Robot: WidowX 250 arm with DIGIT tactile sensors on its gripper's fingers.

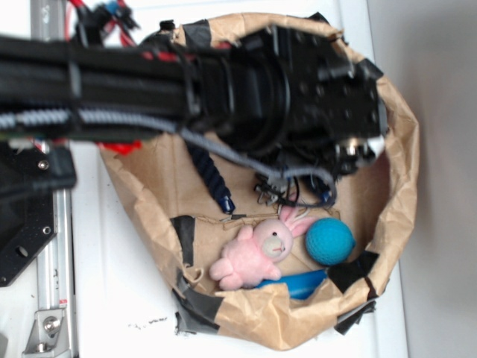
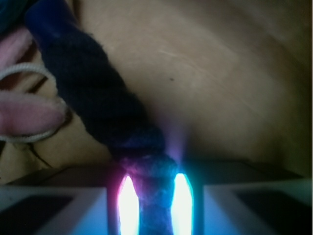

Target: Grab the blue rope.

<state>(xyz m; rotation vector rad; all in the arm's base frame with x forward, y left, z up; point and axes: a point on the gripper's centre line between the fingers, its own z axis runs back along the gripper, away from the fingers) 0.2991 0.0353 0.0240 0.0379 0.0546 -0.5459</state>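
Between the fingertips already: gripper [image 2: 155, 205] pinched on the blue rope [image 2: 93, 93].
Rope's long axis slants away from it, up and to the left in the wrist view.

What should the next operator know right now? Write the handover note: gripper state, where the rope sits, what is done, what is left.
Gripper: down inside the brown paper bag, fingers on either side of the blue rope; they look closed on it, though the glow at the pads blurs the contact.
Rope: lies on the bag floor, running away from the gripper toward the pink plush bunny; the exterior view shows its blue-capped end near the bunny, with the rest hidden under the arm.
Done: approach and apparent grasp.
Left: confirm the hold, then lift. The teal ball sits beside the bunny, untouched.
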